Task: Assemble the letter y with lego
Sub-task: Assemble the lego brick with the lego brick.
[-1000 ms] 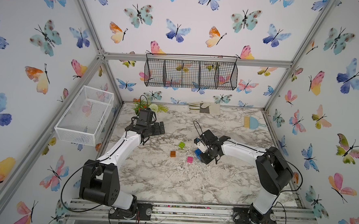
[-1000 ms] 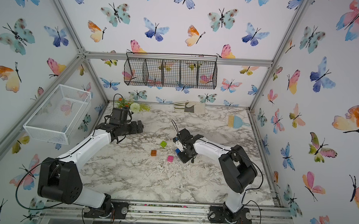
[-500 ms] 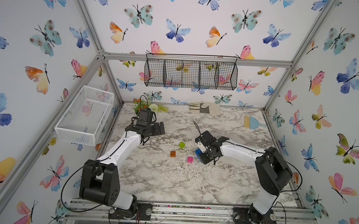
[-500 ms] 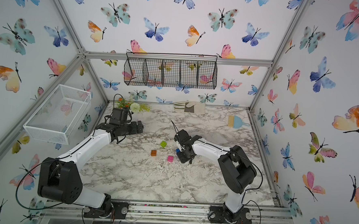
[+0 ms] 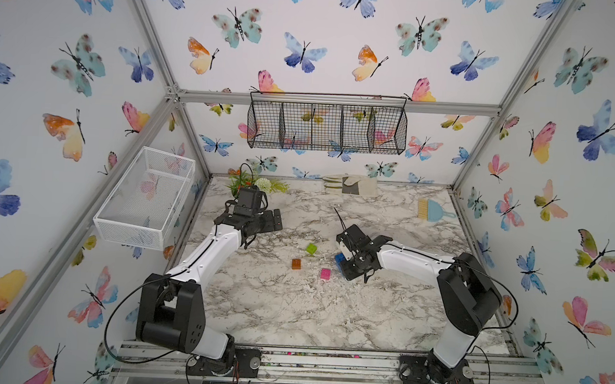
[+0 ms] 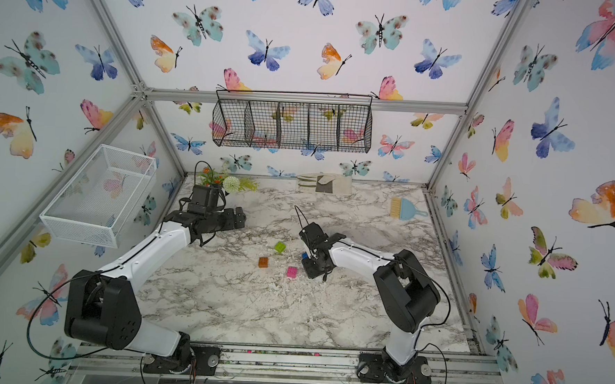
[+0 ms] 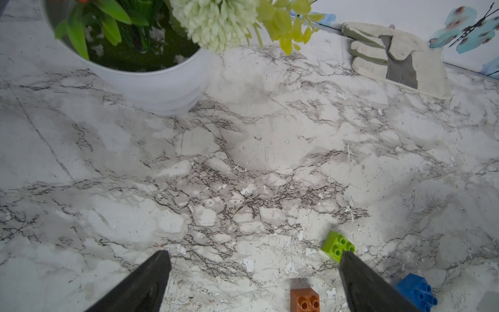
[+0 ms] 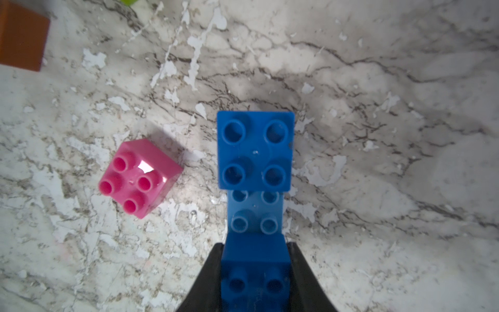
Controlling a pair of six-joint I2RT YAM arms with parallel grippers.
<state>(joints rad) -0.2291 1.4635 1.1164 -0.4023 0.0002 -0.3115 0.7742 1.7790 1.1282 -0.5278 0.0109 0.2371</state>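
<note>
My right gripper [image 8: 255, 245] is shut on a stack of joined blue lego bricks [image 8: 255, 151], standing on the marble table; both top views show it there [image 5: 347, 265] [image 6: 311, 263]. A pink brick [image 8: 139, 178] lies loose, close beside the blue bricks and apart from them. In both top views an orange brick [image 5: 296, 264] [image 6: 263, 262] and a lime green brick [image 5: 310, 249] [image 6: 279, 247] lie loose further left. My left gripper [image 7: 253, 254] hangs open and empty to the back left of the green brick [image 7: 337, 245]. No letter y is in view.
A white flower pot [image 7: 151, 89] stands at the back left, just beyond my left gripper. A work glove [image 5: 349, 185] lies at the back wall and a blue brush [image 5: 431, 210] at the back right. A white mesh basket [image 5: 146, 199] hangs on the left wall.
</note>
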